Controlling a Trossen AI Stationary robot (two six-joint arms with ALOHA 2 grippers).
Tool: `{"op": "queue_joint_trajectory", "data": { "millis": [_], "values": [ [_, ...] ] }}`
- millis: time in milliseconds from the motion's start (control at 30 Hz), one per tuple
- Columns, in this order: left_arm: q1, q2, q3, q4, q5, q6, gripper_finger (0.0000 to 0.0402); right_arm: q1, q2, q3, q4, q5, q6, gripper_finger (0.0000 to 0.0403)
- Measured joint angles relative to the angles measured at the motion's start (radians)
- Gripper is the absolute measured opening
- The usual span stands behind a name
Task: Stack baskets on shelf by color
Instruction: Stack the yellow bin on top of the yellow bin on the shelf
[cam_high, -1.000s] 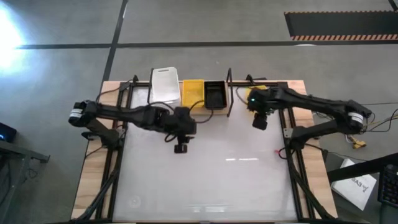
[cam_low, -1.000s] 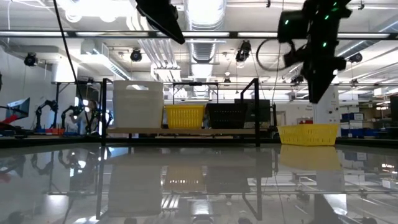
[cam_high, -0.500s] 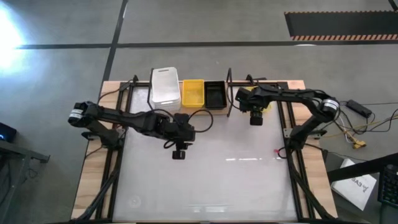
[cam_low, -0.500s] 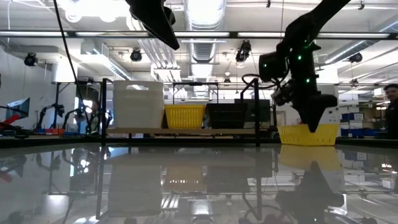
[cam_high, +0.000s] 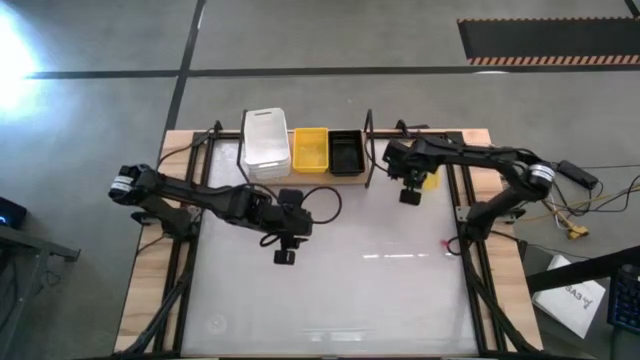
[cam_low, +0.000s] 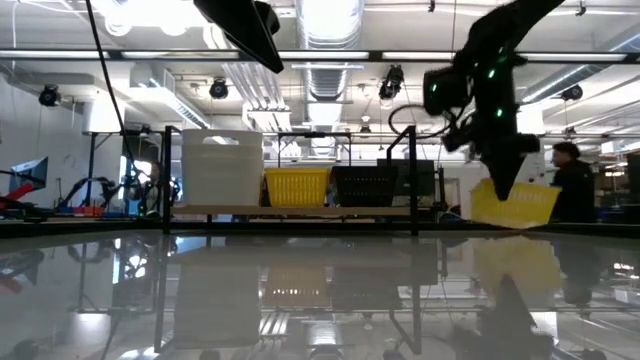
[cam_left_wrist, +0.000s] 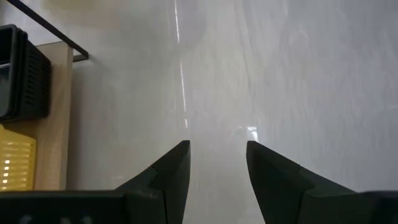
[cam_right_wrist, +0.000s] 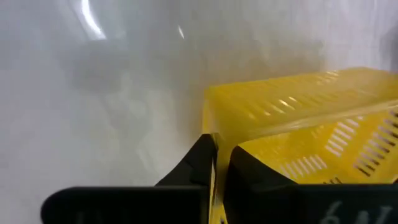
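Observation:
The shelf (cam_low: 290, 211) stands at the table's far edge and carries, from left to right, white baskets (cam_high: 265, 138), a yellow basket (cam_high: 310, 148) and a black basket (cam_high: 346, 152). Right of the shelf's end frame, a loose yellow basket (cam_low: 518, 204) sits tilted, with my right gripper (cam_right_wrist: 216, 148) shut on it. My left gripper (cam_left_wrist: 216, 152) hovers open over bare tabletop in front of the shelf (cam_high: 285, 256), holding nothing. My right gripper pinches one wall of the loose yellow basket near a corner, at the rim (cam_right_wrist: 214, 134). One finger (cam_right_wrist: 245, 168) stands inside the basket and the other outside. The fingers come from above, pointing down. The basket hangs tilted below them; whether its low end rests on the table I cannot tell.
The shelf's black wire end frame (cam_high: 368, 150) stands between the loose basket and the shelved ones. Wide bare white tabletop (cam_high: 370, 290) lies toward the near edge. A person (cam_low: 572, 185) shows in the room beyond the table.
My right gripper has dropped onto the loose yellow basket, taken hold of its wall and raised it, so the basket, flat on the table before, now sits tilted. My left gripper has drawn back from the shelf toward the table's near edge.

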Motion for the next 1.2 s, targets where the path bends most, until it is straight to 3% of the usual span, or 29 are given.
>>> {"op": "queue_joint_trajectory", "data": {
  "millis": [167, 333, 500, 633, 767, 967, 1200],
  "values": [
    [0.000, 0.000, -0.007, 0.000, 0.000, -0.001, 0.0141, 0.160, -0.146, 0.000, -0.104, -0.062, 0.254, 0.0009],
    [-0.001, 0.000, -0.009, 0.000, 0.000, -0.009, 0.0141, 0.493, -0.212, 0.001, -0.111, -0.128, 0.588, 0.0008],
    [-0.023, 0.000, -0.009, -0.001, 0.000, -0.075, 0.0141, 0.874, -0.127, 0.036, 0.107, -0.123, 0.881, 0.0008],
    [-0.076, 0.000, -0.011, -0.005, 0.000, -0.144, 0.0141, 1.048, 0.046, 0.129, 0.367, -0.061, 0.914, 0.0008],
    [-0.155, 0.000, -0.022, -0.010, -0.008, -0.216, 0.0141, 1.059, 0.273, 0.308, 0.379, -0.004, 0.819, 0.0008],
    [-0.291, 0.000, -0.044, -0.060, -0.085, -0.379, 0.0141, 0.973, 0.568, 0.601, 0.345, 0.041, 0.602, 0.0009],
    [-0.440, 0.000, -0.061, -0.171, -0.209, -0.608, 0.0141, 0.887, 0.754, 0.925, 0.186, -0.030, 0.463, 0.0029]
  ]
}}
